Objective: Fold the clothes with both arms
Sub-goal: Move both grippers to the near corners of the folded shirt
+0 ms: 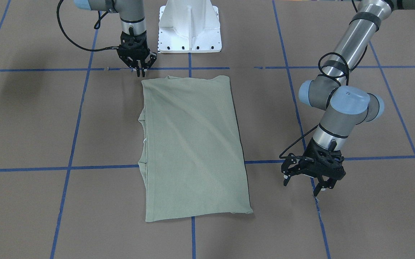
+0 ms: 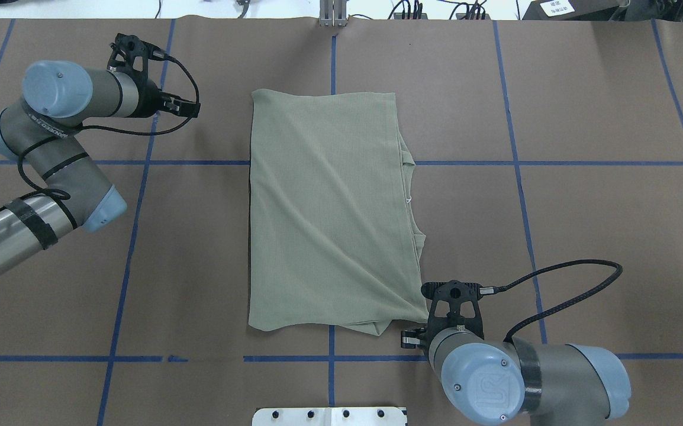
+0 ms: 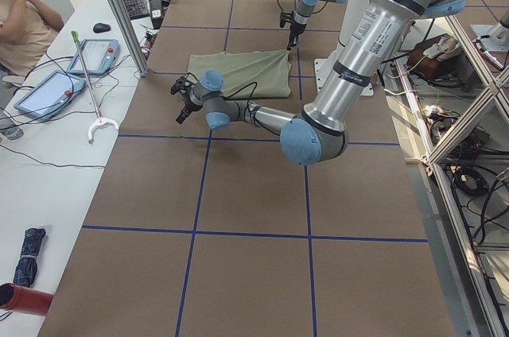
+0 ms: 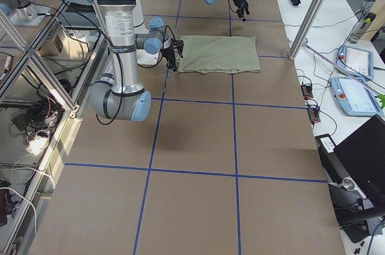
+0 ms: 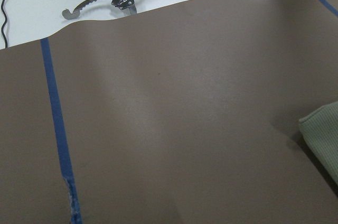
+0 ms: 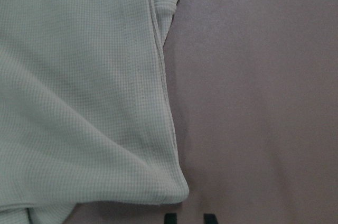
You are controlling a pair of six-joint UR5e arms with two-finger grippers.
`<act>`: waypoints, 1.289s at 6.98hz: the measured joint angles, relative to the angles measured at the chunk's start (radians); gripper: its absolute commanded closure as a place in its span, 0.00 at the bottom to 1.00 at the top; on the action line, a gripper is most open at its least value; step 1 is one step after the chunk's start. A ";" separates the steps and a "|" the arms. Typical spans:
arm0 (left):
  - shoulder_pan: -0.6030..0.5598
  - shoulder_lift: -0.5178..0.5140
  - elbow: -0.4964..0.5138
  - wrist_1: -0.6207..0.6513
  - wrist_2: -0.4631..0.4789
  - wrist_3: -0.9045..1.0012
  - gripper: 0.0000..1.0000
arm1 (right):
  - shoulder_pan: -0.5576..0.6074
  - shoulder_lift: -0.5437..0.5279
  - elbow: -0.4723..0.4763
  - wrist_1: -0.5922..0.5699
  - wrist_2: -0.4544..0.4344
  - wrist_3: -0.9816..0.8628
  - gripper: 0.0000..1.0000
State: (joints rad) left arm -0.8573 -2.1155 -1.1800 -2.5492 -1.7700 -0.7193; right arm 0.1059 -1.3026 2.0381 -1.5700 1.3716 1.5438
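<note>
The black two-finger right gripper (image 1: 140, 73), narrowly parted and empty, is held just beside the near corner of the sage-green folded knit shirt (image 1: 193, 144). The shirt is laid on the brown table (image 1: 31, 126), long axis running away from the robot. The left gripper (image 1: 301, 187), spread wide, is farther off.

My shirt (image 1: 193, 144) is sage green in a fine waffle knit. My worktop (image 1: 31, 126) is plain brown, gridded with blue tape lines (image 1: 74, 129). My left arm (image 1: 351, 39) and right arm (image 1: 132, 18) are silver-grey with pale blue caps. My left tool (image 1: 301, 189) and right tool (image 1: 141, 73) are black.
</note>
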 measured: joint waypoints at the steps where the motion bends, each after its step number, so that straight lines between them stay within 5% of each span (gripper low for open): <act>1: 0.008 0.002 -0.019 0.002 -0.001 -0.036 0.00 | 0.009 0.002 0.005 0.030 -0.008 0.000 0.00; 3: 0.033 0.041 -0.124 0.014 -0.047 -0.154 0.00 | 0.060 -0.056 0.010 0.246 0.011 -0.019 0.00; 5: 0.135 0.194 -0.363 0.020 -0.060 -0.291 0.00 | 0.096 -0.172 0.020 0.514 0.015 0.020 0.00; 7: 0.322 0.371 -0.625 0.025 0.029 -0.550 0.03 | 0.122 -0.268 0.046 0.632 -0.008 0.152 0.01; 9: 0.526 0.433 -0.722 0.039 0.225 -0.862 0.21 | 0.146 -0.286 0.052 0.641 -0.030 0.248 0.01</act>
State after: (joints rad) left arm -0.3311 -1.6821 -1.9024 -2.5103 -1.5450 -1.5814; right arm 0.2515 -1.5887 2.0901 -0.9292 1.3421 1.7923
